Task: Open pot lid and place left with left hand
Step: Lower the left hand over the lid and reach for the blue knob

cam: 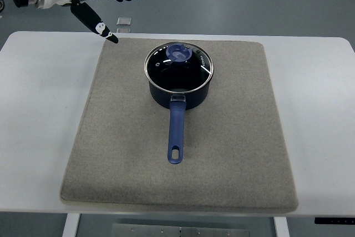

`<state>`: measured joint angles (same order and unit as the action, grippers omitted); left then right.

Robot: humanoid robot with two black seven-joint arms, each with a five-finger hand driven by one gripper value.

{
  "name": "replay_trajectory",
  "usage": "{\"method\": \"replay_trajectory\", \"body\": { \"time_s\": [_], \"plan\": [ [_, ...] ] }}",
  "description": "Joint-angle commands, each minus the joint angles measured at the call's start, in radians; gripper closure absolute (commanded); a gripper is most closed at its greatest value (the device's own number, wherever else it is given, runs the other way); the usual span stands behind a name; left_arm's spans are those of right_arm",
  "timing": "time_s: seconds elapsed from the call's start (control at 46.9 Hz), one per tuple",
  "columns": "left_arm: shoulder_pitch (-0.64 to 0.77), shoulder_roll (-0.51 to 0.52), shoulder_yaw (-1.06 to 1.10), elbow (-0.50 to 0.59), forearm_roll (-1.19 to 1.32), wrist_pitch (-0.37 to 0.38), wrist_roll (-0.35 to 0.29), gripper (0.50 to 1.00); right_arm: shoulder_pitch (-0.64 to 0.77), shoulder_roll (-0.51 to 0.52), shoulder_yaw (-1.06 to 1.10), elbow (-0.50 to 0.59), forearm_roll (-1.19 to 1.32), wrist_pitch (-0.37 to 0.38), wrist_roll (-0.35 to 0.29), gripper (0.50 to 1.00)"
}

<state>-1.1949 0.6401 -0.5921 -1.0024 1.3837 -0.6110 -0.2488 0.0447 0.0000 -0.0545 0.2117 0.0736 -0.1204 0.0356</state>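
Observation:
A dark blue saucepan (178, 94) stands on a grey mat (233, 154) in the middle of the table, its long handle (176, 134) pointing toward me. A glass lid (178, 67) with a blue knob (179, 53) sits closed on the pan. My left hand (113, 5) is white with black fingertips. It hovers high at the top left, over the table's far edge, well left of the lid and apart from it. Its fingers are spread and the thumb points down; it holds nothing. The right hand is not in view.
The white table (39, 115) extends beyond the mat on both sides. A small square pale object (124, 21) lies on the floor beyond the table's far edge. The grey floor shows behind the table.

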Motion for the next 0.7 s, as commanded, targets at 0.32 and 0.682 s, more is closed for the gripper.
{"method": "replay_trajectory", "body": {
  "time_s": [0.32, 0.682],
  "plan": [
    [-0.081, -0.157, 0.132, -0.038, 0.215, 0.011, 0.002, 0.512, 0.0, 0.0, -0.001, 0.0, 0.0, -0.001, 0.0, 0.585],
    [-0.081, -0.266, 0.15, -0.018, 0.374, 0.094, 0.006, 0.512, 0.0, 0.0, -0.001, 0.0, 0.0, -0.001, 0.0, 0.585]
  ]
}}
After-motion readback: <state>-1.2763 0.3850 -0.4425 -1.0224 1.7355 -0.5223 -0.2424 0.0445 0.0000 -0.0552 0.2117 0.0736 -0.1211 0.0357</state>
